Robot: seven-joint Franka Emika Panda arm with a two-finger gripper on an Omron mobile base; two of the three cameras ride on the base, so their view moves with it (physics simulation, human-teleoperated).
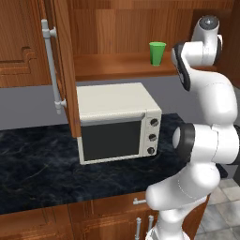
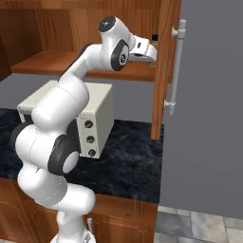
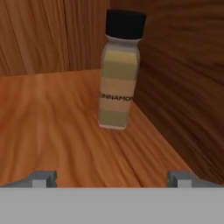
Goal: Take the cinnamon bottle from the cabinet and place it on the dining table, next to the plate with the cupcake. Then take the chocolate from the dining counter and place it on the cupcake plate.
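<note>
Hand view looks along the wooden shelf of the reddish-brown wooden wall cabinet [image 3: 183,87] at the small tan cinnamon bottle with a black round cap [image 3: 118,74], which stands upright near the far right corner, just beside the right side wall. The two-finger gripper [image 3: 113,177] shows its two tips spread wide, the bottle ahead of them and apart from both. Bare shelf lies open to the bottle's left and in front of it. Left base view shows a green cup [image 1: 157,53] on the same shelf, a white microwave oven [image 1: 117,121] below on the black marbled counter [image 1: 37,164], and the open panelled door with its long grey bar handle [image 1: 52,65].
</note>
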